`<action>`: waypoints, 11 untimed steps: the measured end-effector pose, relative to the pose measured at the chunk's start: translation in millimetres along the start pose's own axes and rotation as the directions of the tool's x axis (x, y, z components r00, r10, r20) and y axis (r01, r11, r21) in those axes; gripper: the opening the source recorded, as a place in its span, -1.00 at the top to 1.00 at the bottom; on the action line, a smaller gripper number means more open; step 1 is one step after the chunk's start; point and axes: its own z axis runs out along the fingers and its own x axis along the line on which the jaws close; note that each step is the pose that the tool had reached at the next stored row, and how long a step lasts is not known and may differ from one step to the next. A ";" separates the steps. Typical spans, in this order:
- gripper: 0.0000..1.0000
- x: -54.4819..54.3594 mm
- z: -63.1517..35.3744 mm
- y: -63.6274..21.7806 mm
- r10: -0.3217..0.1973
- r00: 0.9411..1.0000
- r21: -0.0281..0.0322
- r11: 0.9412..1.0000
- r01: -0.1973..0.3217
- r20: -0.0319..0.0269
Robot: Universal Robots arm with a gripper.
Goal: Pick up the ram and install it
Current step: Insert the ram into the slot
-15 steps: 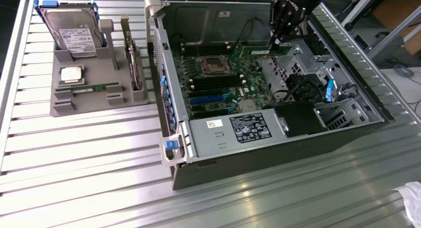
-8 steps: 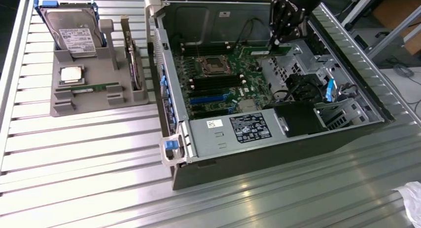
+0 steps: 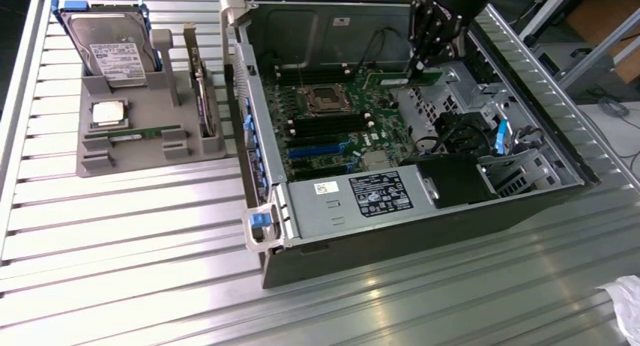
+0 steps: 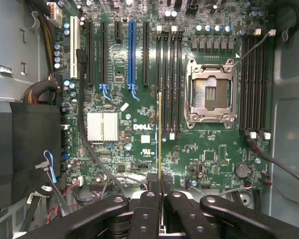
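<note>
At the exterior view's upper right, the single gripper (image 3: 418,64) hangs over the open computer case (image 3: 420,245). Its fingers are clenched on one ram (image 3: 408,79), held edge-down, I'd guess so it can meet a slot. From the wrist camera, that ram (image 4: 160,134) runs thin out of the two fingers (image 4: 144,214), parallel to four black memory slots (image 4: 170,74) beside one empty processor socket (image 4: 211,92).

Case walls (image 3: 300,28) and cables (image 3: 445,132) hem the motherboard (image 3: 335,132).

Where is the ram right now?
Wrist view: the ram, edge-on in the shut fingers, hangs over the motherboard by the black memory slots beside the CPU socket.
</note>
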 end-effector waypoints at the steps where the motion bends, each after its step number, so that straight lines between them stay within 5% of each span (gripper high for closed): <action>1: 0.76 0.0 0.4 0.0 0.000 1.000 0.000 1.000 0.000 0.000; 11: 0.76 -0.1 4.2 -0.1 0.000 1.000 0.000 1.000 0.000 0.000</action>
